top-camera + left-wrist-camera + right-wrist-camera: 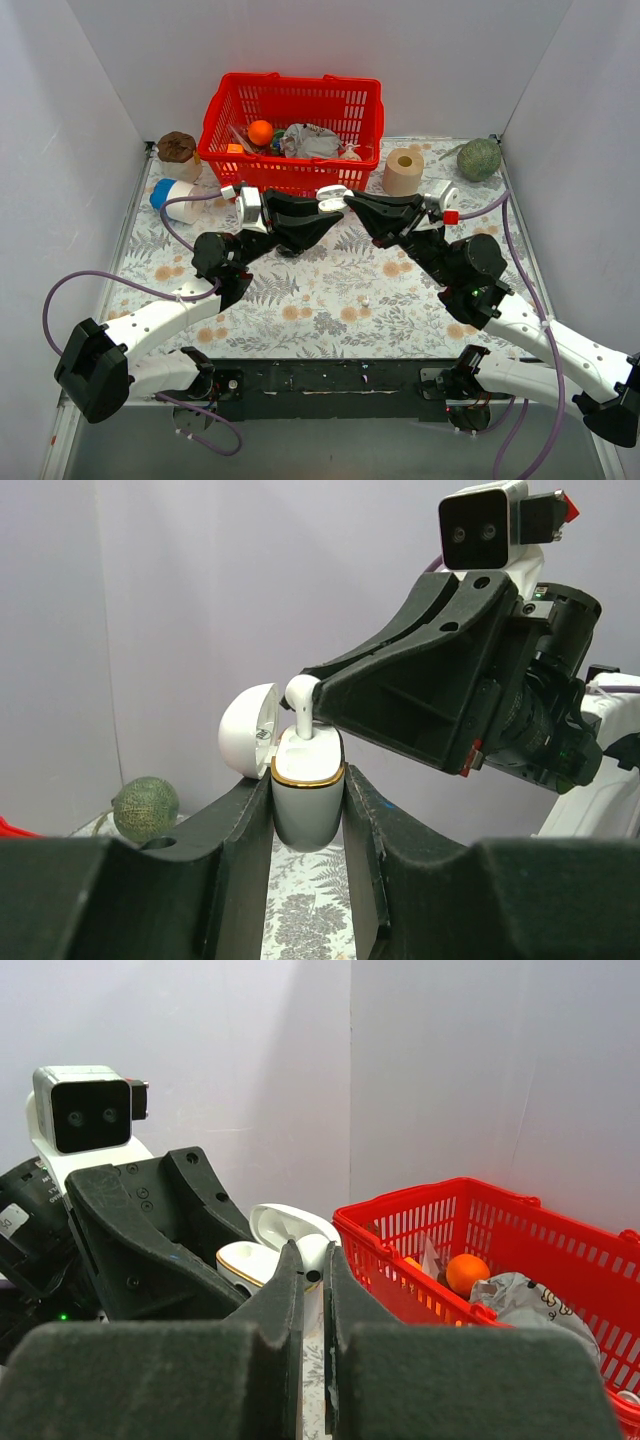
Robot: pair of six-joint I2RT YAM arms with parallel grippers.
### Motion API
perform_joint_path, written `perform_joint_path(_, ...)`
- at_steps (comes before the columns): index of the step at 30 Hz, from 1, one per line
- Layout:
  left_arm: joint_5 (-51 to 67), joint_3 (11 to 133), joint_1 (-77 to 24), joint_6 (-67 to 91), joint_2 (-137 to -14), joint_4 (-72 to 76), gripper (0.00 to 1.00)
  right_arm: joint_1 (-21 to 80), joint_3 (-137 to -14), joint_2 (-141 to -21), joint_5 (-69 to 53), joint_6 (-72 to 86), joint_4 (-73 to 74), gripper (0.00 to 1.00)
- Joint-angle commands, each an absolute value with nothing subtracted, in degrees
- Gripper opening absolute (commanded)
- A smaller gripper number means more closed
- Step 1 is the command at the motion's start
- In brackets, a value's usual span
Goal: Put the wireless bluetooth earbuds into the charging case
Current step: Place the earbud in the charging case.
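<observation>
The white charging case [308, 805] has a gold rim and its lid [248, 730] swung open. My left gripper [308, 780] is shut on its body and holds it upright above the table. A white earbud [301, 695] stands with its stem down in the case's opening, and my right gripper [312, 1255] is shut on its head [313, 1250]. From above, both grippers meet at the case [331, 200] in front of the basket. A tiny white speck [367, 300] lies on the floral cloth, too small to identify.
A red basket [290, 100] holding an orange ball and crumpled wrapping stands just behind the grippers. A paper roll [404, 172] and a green ball [479, 158] are at the back right. A brown lump [177, 147] and a blue-capped bottle [175, 198] are at the back left. White walls surround the table.
</observation>
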State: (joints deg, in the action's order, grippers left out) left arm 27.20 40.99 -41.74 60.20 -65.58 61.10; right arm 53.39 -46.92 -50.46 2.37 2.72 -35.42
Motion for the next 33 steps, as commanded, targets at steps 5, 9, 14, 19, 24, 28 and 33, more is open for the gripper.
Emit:
perform_joint_path(5, 27.2, 42.6, -42.1, 59.2, -65.0, 61.8, 0.00, 53.7, -49.5, -51.6, 1.4, 2.4, -30.7, 0.17)
perform_joint_path(9, 27.2, 42.5, -42.1, 59.1, -65.0, 61.9, 0.00, 53.8, -50.0, -51.2, 2.3, 3.1, -29.8, 0.32)
perform_joint_path(14, 27.0, 42.4, -42.1, 59.1, -65.0, 61.7, 0.00, 53.8, -50.4, -50.7, 3.0, 3.7, -28.9, 0.46)
perform_joint_path(19, 26.5, 42.0, -42.1, 58.6, -64.9, 61.1, 0.00, 53.8, -51.2, -49.4, 3.1, 4.7, -28.5, 0.70)
perform_joint_path(24, 26.0, 41.7, -42.1, 58.1, -64.9, 60.1, 0.00, 53.8, -53.2, -47.1, 4.8, 8.5, -27.1, 0.80)
perform_joint_path(28, 25.8, 41.2, -42.1, 58.0, -64.6, 59.7, 0.00, 53.8, -56.6, -46.3, 8.5, 9.9, -23.5, 0.81)
perform_joint_path(33, 25.8, 40.3, -42.1, 57.2, -63.4, 58.4, 0.00, 53.8, -58.2, -44.4, 17.5, 10.5, -18.3, 0.67)
